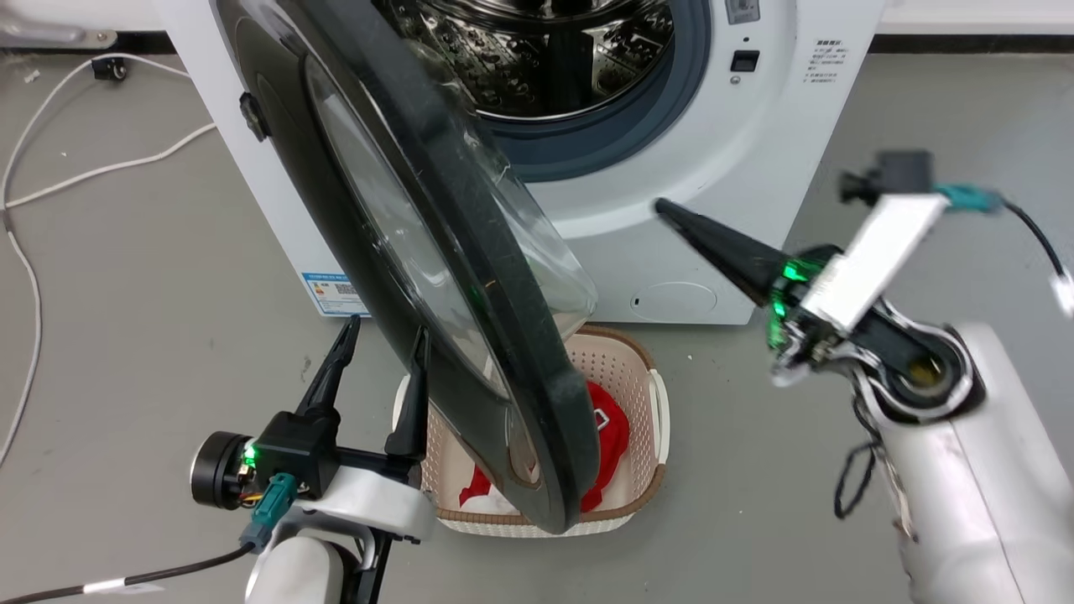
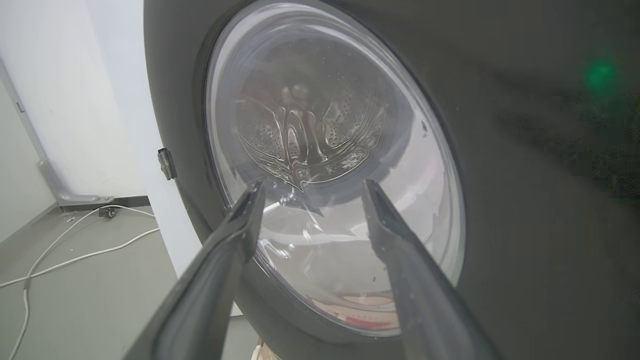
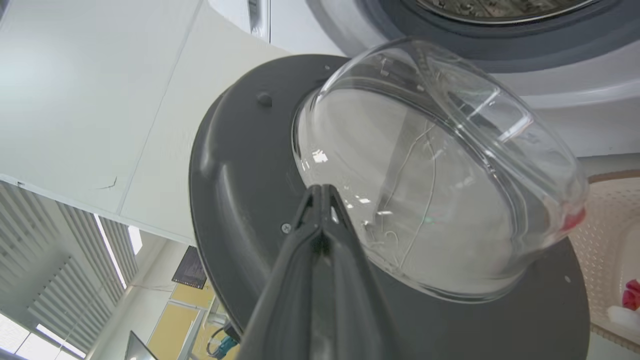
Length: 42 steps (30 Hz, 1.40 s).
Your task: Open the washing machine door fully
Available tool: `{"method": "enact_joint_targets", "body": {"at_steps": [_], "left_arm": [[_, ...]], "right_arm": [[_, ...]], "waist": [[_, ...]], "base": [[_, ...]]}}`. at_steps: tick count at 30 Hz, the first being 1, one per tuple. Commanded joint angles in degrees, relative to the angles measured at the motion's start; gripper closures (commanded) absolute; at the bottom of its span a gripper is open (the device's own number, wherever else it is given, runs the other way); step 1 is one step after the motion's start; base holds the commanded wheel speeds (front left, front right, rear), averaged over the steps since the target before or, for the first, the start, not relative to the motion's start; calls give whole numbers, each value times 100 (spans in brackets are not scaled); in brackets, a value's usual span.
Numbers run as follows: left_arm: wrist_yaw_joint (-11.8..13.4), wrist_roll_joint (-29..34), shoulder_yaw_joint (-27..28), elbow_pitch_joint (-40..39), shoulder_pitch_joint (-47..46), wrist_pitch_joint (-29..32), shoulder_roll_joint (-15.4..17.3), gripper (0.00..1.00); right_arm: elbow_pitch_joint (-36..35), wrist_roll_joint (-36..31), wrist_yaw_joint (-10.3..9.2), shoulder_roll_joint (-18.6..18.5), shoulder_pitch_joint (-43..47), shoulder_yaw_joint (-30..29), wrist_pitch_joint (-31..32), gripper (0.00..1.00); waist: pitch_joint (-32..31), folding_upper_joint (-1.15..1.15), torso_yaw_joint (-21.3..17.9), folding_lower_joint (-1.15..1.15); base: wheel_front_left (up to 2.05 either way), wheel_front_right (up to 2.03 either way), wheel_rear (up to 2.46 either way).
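Basket [image 1: 659, 401] under door [image 1: 495, 327] holds red cloth [image 1: 611, 429]; left end effector [image 1: 386, 330] spread, right end effector [image 1: 669, 210] pressed together.

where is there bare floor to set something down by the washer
Bare floor lies left, between the white cables and the side of the washing machine, beyond the left gripper. Another patch lies right, between the basket and the right gripper. Crowded in the middle: the washing machine door hangs over the basket.

The door [image 1: 436, 252] hides much of the basket [image 1: 642, 369] at 6 o'clock. The drum [image 1: 545, 59] is cut off at 12 o'clock; the right arm [image 1: 873, 252] at 3 o'clock is blurred.
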Motion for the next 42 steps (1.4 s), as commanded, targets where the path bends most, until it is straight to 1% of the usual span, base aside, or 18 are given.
{"method": "enact_joint_targets", "body": {"at_steps": [1,3,8,12,13,14,15,17,21,26,30,33,35,39,42], "left_arm": [[6,-31,-5,21,86,-14,-7,0],[20,-30,-1,37,98,-14,-6,0],[63,-57,3,38,179,-14,-8,0],[99,-83,12,50,233,-14,-8,0],[108,-83,7,49,245,-14,-9,0],[106,-92,7,46,261,-14,-8,0],[111,-102,9,49,277,-14,-8,0],[120,-112,21,54,301,-14,-8,0],[118,-95,55,57,311,-14,-8,0],[138,-100,78,40,286,-14,-9,0],[141,-115,58,53,295,-14,-8,0],[130,-102,56,61,294,-14,-8,0],[120,-93,60,68,295,-14,-9,0],[109,-67,55,76,315,-14,-9,0],[92,-52,43,83,324,-14,-8,0]], "right_arm": [[-65,3,-1,-28,186,-54,-105,100],[-249,-31,-1,-131,488,-343,-497,100],[-709,112,-1,-246,1396,-982,-1120,100],[-1027,117,-1,-200,2163,-1329,-1529,100],[-1074,77,-1,-174,2341,-1375,-1619,97],[-1099,8,-1,-150,2510,-1398,-1717,84],[-1118,-73,-1,-123,2674,-1429,-1842,64],[-1215,-147,-1,-39,2911,-1430,-2055,0],[-1351,-480,-1,77,3302,-1424,-2661,0],[-1338,-1587,-1,130,3501,-1418,-3566,0],[-1310,-2618,-1,158,3480,-1611,-4214,0],[-1381,-3686,-1,164,3453,-1798,-4586,0],[-1508,-4441,-1,170,3430,-1910,-4724,0],[-1902,-6108,-2,172,3517,-2060,-4872,0],[-2169,-7049,-2,173,3695,-2035,-4886,0]], "waist": [[-46,0,8,1],[-98,0,13,1],[-212,0,10,1],[-307,0,-8,1],[-325,0,-9,1],[-341,0,-9,1],[-356,0,-12,1],[-382,0,-19,1],[-409,0,-30,1],[-400,0,-41,1],[-418,0,-39,1],[-423,0,-26,1],[-431,0,-15,1],[-448,0,3,1],[-463,0,19,1]], "base": [[0,0,0],[0,0,0],[0,0,0],[0,0,0],[0,0,0],[0,0,0],[0,0,0],[0,0,0],[0,0,0],[0,0,0],[0,0,0],[0,0,0],[0,0,0],[0,0,0],[0,0,0]]}}
